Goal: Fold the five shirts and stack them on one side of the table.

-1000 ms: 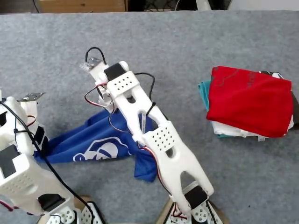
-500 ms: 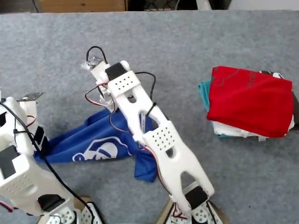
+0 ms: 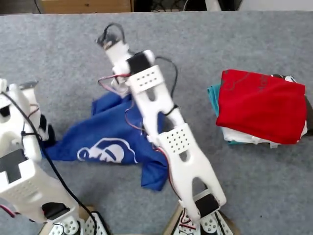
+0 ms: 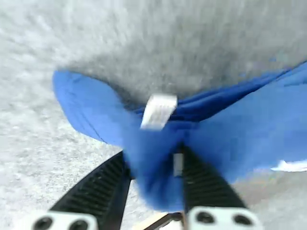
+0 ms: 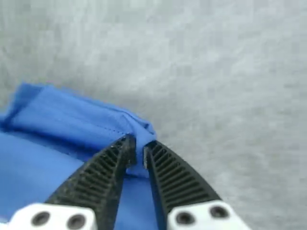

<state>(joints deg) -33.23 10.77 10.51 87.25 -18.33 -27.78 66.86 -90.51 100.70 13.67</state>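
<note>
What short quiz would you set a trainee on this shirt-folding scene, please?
1. True or false: the left gripper and the right gripper are each shut on the blue shirt.
2. Which colour of shirt tops the stack? A red, B white, C teal.
3. Fill in: the stack lies nearer the ___ arm.

Key: 1 false. 2 A, the red shirt. 3 right.
</note>
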